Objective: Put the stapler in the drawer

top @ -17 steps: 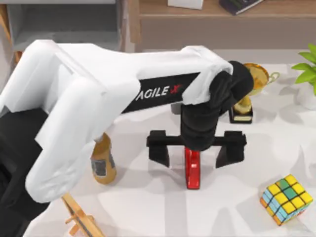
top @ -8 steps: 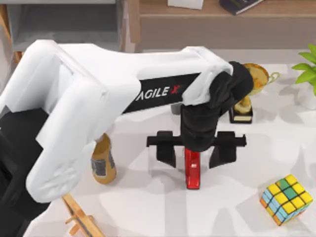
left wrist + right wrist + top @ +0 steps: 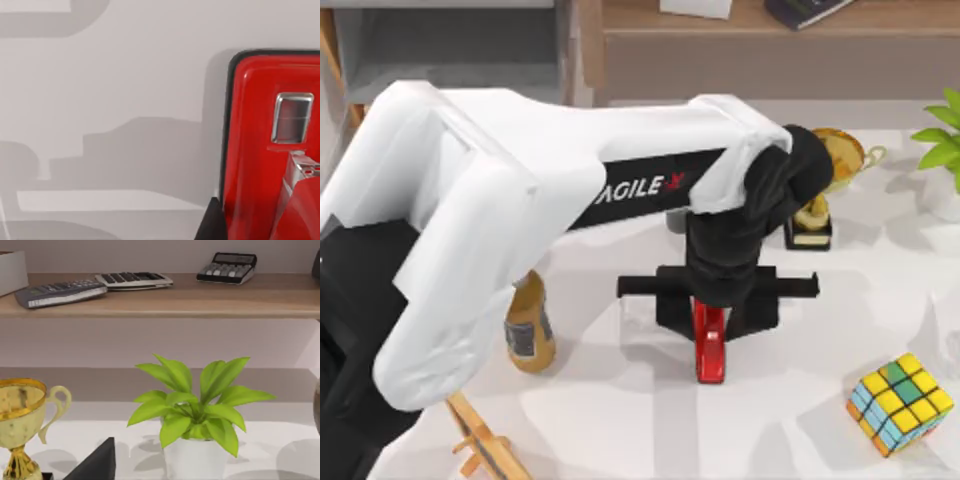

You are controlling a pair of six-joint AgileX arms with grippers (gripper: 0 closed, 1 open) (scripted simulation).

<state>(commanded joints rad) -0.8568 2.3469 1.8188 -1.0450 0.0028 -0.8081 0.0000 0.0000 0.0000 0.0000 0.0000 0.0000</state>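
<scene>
The red stapler [image 3: 710, 352] lies on the white table, its long axis running front to back. My left gripper [image 3: 713, 318] reaches straight down over its far half, with the black fingers [image 3: 675, 308] pressed against both long sides, shut on it. The left wrist view has the stapler's glossy red top [image 3: 260, 150] with its metal window very close. The drawer [image 3: 450, 45] stands open at the table's back left, its grey inside showing. My right arm is parked off to the right; a dark wedge [image 3: 97, 462] sits at the edge of its wrist view.
An amber bottle [image 3: 530, 330] stands left of the stapler and a wooden stand [image 3: 480, 440] in front of it. A gold trophy [image 3: 820, 190] and a potted plant [image 3: 945, 150] are at the back right, a colour cube [image 3: 900, 402] at the front right. A brown shelf [image 3: 760, 25] runs along the back.
The left gripper's fingers have drawn together from wide apart until they clamp the stapler's sides. Arm and stapler have stayed in place.
</scene>
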